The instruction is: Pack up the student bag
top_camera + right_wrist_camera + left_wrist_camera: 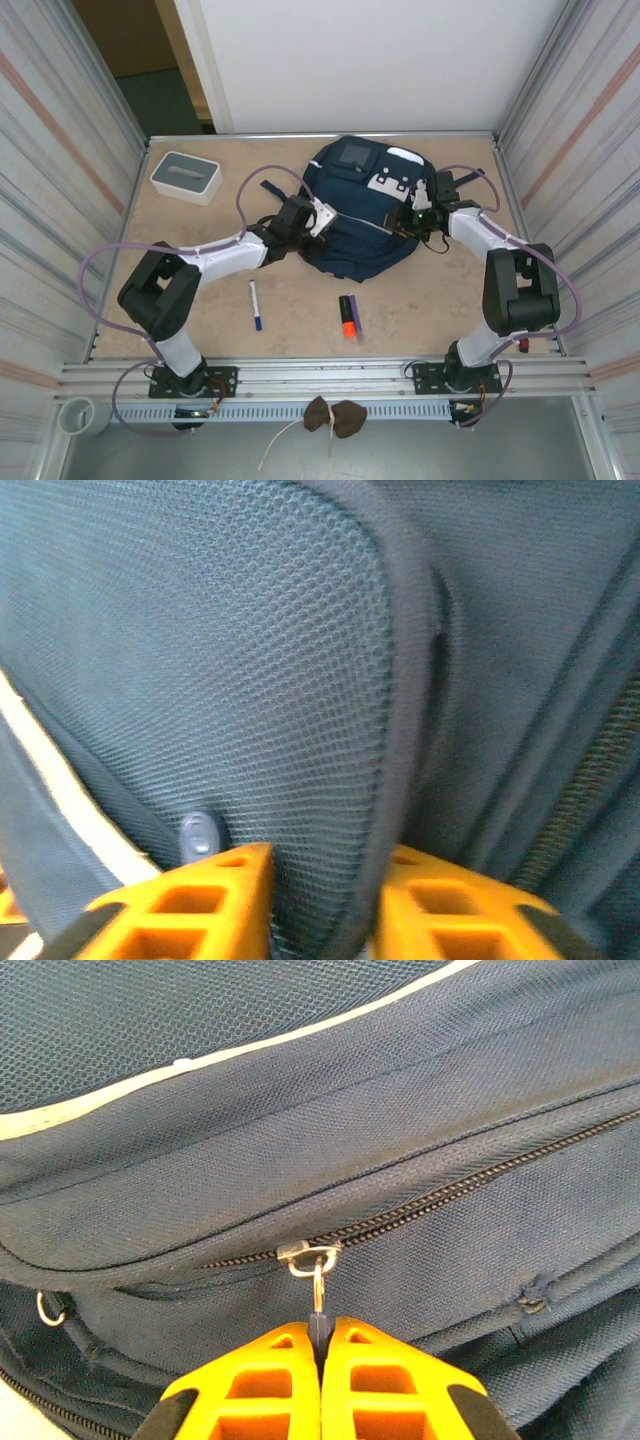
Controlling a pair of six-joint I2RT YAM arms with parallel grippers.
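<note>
Left hand [320, 1338]: closed on the metal zipper pull [318, 1295] of the student bag [400, 1110], fingers pressed together with the tab between them. The zipper line runs up and to the right from the slider across the navy fabric.

Right hand [325, 905]: fingers stand partly apart, astride the bound edge of a mesh panel [250, 680] on the bag. Fabric fills the gap, and it cannot be told whether the fingers pinch it or merely straddle it.

From above, the left hand sits at the bag's left flank and the right hand at its right flank. The bag lies flat at the far middle of the counter [440, 300], its far end close to the back wall. Side walls close in left and right. A bare strip of counter lies between the bag and the arm bases.

Other things:
- A white-and-grey box [186, 177] in the far left corner, well apart from the bag.
- A white pen [255, 304] with a blue cap on the near strip.
- Two markers [347, 316], orange and purple, side by side on the same strip, apart from both arms.
</note>
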